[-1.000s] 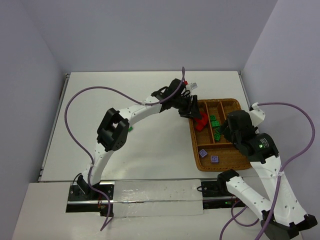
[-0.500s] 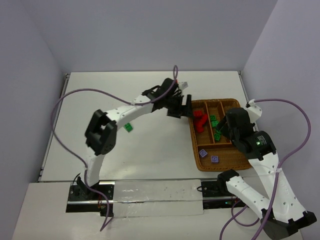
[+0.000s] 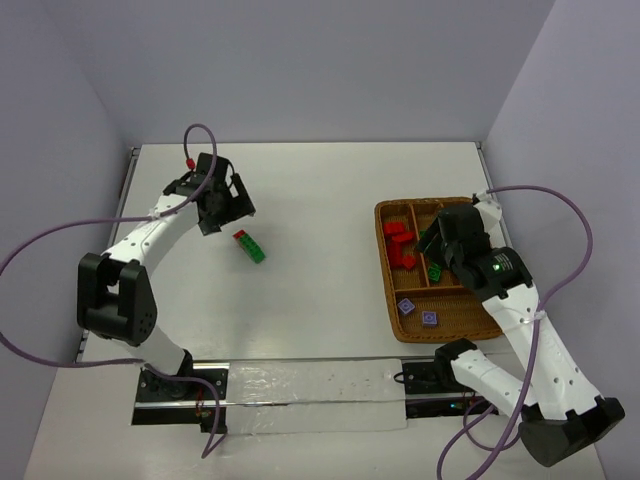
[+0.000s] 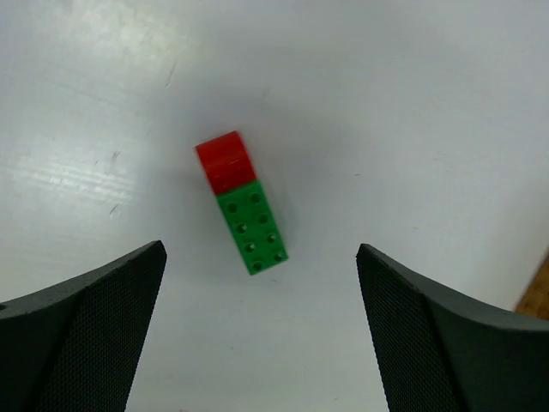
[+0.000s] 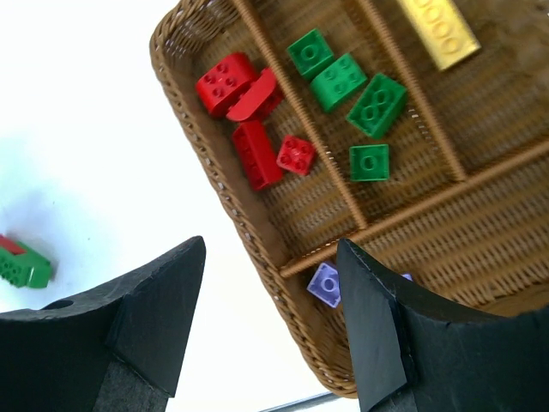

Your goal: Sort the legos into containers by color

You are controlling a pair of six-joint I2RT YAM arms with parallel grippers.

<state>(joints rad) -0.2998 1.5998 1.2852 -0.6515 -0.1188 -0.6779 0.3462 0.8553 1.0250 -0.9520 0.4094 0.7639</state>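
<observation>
Left gripper (image 3: 226,208) now spread wide and empty, swung away from the wicker tray (image 3: 388,300) to hang over the red-and-green lego stack (image 4: 242,204) on the counter's (image 3: 330,190) left. Last drop-off apparently finished; stack probably next. Right gripper (image 5: 268,257) partly open, empty, above tray.

White arms (image 3: 160,216); black joints (image 3: 120,296); purple cables (image 3: 590,245)

A tray (image 3: 381,270) is set at the right of the desk (image 3: 300,180). A stacked pair of bricks (image 3: 249,246) is laid well apart to its left. One group of bricks (image 3: 400,245) is held in the tray's leftmost compartment, a second group (image 3: 433,258) in the next compartment to the right, and two bricks (image 3: 418,313) in the nearest compartment.
</observation>
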